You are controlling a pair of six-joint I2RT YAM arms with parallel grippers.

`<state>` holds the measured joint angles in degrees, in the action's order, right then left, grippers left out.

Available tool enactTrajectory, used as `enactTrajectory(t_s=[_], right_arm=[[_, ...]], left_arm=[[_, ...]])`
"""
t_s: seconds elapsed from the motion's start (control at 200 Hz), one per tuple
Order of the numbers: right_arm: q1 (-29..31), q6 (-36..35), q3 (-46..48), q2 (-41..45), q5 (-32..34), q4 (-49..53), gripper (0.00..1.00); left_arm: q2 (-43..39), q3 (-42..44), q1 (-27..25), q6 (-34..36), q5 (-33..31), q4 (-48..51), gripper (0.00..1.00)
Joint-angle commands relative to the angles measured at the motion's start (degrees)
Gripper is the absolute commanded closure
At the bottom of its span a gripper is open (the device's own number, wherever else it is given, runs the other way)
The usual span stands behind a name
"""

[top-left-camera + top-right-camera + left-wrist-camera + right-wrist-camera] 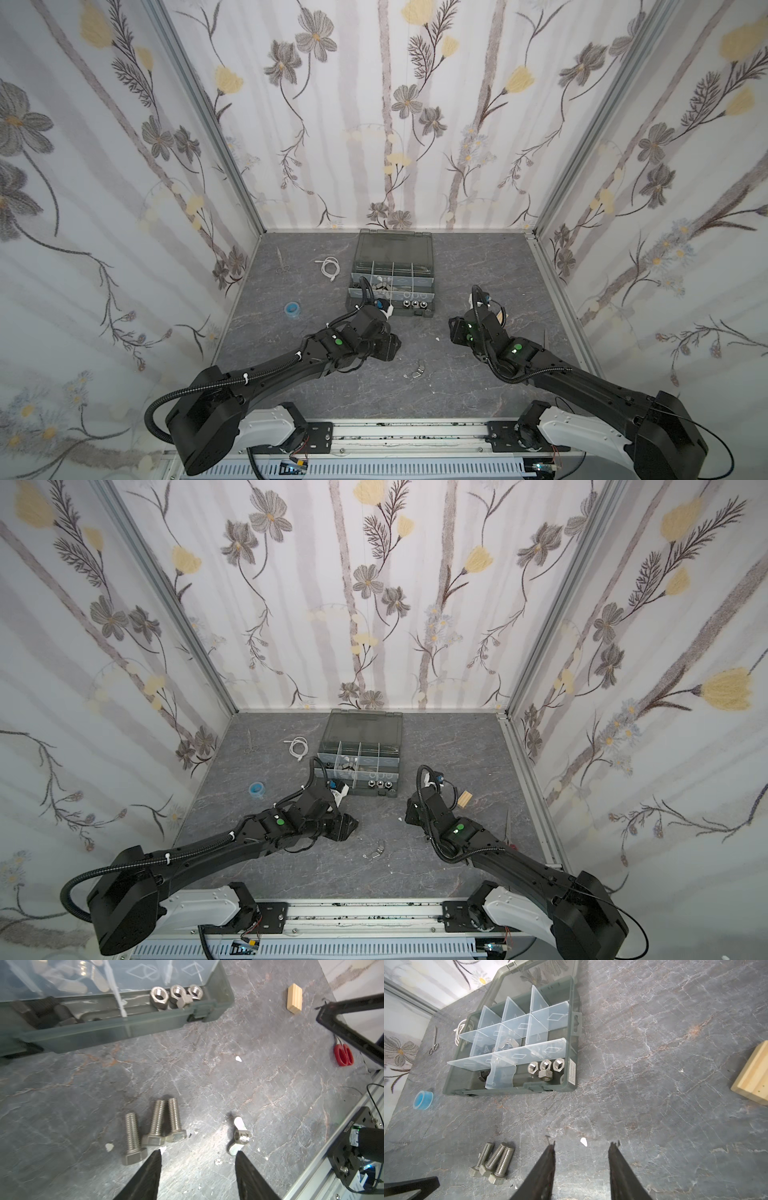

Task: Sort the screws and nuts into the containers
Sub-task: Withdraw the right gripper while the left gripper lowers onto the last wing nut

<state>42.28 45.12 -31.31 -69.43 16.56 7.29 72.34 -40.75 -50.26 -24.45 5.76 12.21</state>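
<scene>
Three silver screws (156, 1124) lie side by side on the grey table, just ahead of one finger of my left gripper (198, 1153), which is open and holds nothing. A silver wing nut (239, 1136) lies at the tip of its other finger. My right gripper (582, 1145) also hovers open and empty over bare table, with the same screws (494, 1161) off to one side. The open organizer case (428, 309) stands beyond. Its front containers hold silver hex nuts (544, 1067) and black screws (41, 1012); a middle one holds wing nuts (508, 1043).
A wooden block (464, 800) lies right of the case. Red-handled scissors (344, 1055) sit near the right rail. A blue tape roll (293, 309), a white cable (330, 266) and small metal scissors (282, 262) lie left of the case. Walls close three sides.
</scene>
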Motion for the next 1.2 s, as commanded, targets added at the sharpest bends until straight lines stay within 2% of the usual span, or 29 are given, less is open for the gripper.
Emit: enactTrajectory(t_s=[0.0,0.49,0.67,1.194], right_arm=[[-0.18,1.81,1.35,0.61,1.26,-2.55,0.57],[-0.22,2.69,3.86,0.23,0.48,-3.38,0.57],[-0.17,2.84,4.55,-0.65,-0.93,-3.95,0.57],[-0.24,3.56,6.00,0.68,-0.77,-4.22,0.57]], left_arm=[[2.18,-1.37,-2.35,-1.37,-0.68,-1.05,0.41],[15.08,-6.68,-13.79,-3.59,0.71,-1.06,0.41],[18.94,-8.24,-14.69,-3.58,0.92,-1.09,0.44],[23.61,-10.84,-14.69,-2.35,-1.36,-1.04,0.50]])
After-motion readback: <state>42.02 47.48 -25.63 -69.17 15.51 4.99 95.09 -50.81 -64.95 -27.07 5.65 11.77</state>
